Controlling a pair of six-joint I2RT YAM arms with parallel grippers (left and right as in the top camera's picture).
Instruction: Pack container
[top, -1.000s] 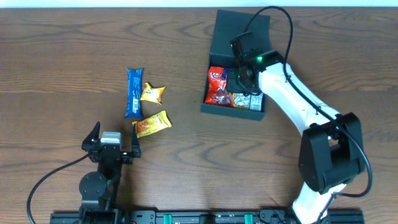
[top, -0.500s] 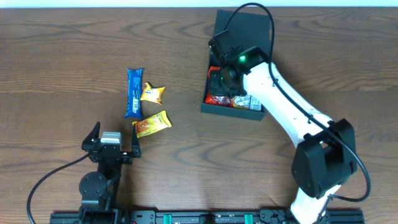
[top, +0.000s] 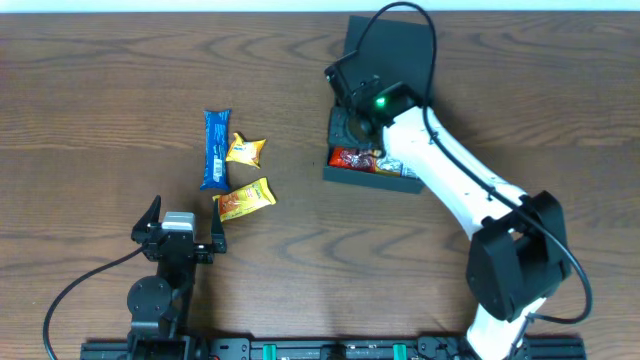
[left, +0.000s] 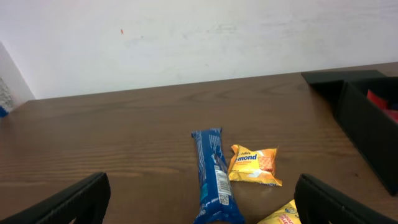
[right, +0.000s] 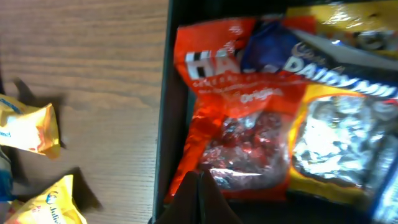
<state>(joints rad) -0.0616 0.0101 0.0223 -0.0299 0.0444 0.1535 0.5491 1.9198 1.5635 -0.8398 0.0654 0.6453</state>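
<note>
container (top: 365, 176) at one o'clock, red candy bag (right: 242, 137) already inside. right claw (right: 198, 186) is pinched shut on nothing over its nine o'clock wall, left claw (left: 202, 190) gaping, idle. i'd spread those fingers before dropping on the small yellow packet (left: 254, 167) — squarely, not by a corner.

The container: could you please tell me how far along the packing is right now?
Done: a red packet and a yellow-and-silver packet lie inside the container. In hand: nothing; the right gripper hovers shut and empty over the container's left side. Left: the blue bar, the small yellow packet and the larger yellow packet lie on the table beyond the open left gripper, and the lid stands open.
</note>
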